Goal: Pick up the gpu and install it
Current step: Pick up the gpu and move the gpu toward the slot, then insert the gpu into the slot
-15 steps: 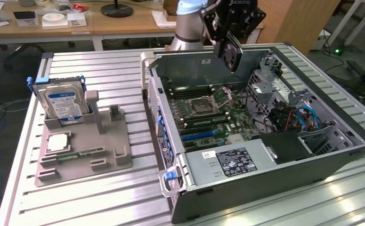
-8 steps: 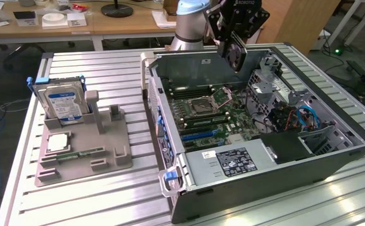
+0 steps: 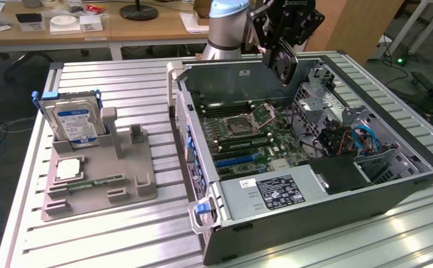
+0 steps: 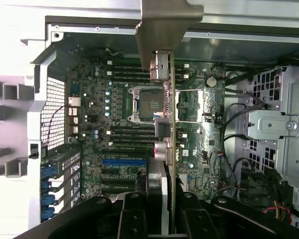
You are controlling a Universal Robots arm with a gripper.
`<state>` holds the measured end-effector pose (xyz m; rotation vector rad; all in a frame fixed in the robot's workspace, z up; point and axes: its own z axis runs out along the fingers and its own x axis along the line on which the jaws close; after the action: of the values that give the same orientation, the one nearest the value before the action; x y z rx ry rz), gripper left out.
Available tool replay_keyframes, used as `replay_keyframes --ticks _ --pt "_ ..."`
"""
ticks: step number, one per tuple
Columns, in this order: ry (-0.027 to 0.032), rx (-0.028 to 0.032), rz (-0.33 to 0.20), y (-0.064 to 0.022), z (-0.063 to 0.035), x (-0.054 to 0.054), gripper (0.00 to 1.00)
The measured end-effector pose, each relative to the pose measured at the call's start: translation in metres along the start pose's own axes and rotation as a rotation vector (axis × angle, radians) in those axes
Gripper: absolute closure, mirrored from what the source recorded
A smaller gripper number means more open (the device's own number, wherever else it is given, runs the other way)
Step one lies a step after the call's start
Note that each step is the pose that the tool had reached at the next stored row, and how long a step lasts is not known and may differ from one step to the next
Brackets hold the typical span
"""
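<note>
My gripper (image 3: 280, 47) is shut on the gpu (image 3: 285, 67) and holds it on edge above the back part of the open computer case (image 3: 201, 111). The card hangs down from the fingers, clear of the motherboard (image 3: 253, 134). In the wrist view the gpu (image 4: 165, 99) appears edge-on between my two black fingers (image 4: 134, 219), with its grey metal bracket (image 4: 167, 25) at the far end. It lies over the CPU socket (image 4: 142, 104). The long blue slot (image 4: 122, 162) on the board sits off to one side of the card's line.
A grey holder tray (image 3: 97, 190) stands on the slatted table at the exterior view's left, carrying a silver hard drive (image 3: 75, 120), a memory stick (image 3: 97, 182) and a CPU chip (image 3: 69, 169). Inside the case are a power supply (image 3: 276, 192), drive cage (image 3: 328, 106) and cables (image 3: 358, 139).
</note>
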<state>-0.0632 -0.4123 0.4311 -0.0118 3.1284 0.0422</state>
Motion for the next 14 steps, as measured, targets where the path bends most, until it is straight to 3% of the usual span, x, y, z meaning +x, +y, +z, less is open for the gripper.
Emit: replay_keyframes --ticks 14 --pt "0.0002 -0.0001 -0.008 0.0 0.0 -0.0001 0.72"
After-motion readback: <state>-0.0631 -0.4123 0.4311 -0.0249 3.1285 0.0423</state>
